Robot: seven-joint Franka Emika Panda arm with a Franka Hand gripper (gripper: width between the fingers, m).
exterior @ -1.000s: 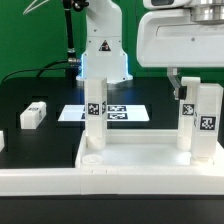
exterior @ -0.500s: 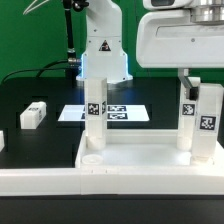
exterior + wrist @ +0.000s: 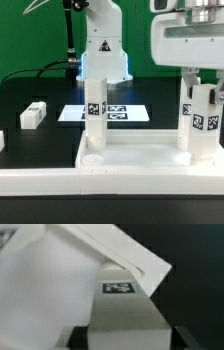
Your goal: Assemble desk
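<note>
Gripper (image 3: 201, 92) at the exterior view's right, its jaws drawn narrow around the upper part of the held leg (image 3: 204, 126). One dark finger shows on each side of that leg, just above its tag. In the wrist view the held leg (image 3: 125, 308) runs straight into the gripper (image 3: 125, 339) and fills the whole gap between the fingers (image 3: 78, 340), both of which lie against its sides. Its black-and-white tag faces the camera.

The held leg stands upright at the right front corner of the desk panel (image 3: 140, 158). Whether its foot sits fully in the corner socket cannot be told. The desk panel lies flat at the front of the black table (image 3: 40, 150). A second leg (image 3: 95, 112) stands upright at the panel's left rear corner, well apart from the gripper. A loose leg (image 3: 33, 115) lies on the table toward the exterior view's left. The marker board (image 3: 125, 113) lies behind the second leg.
</note>
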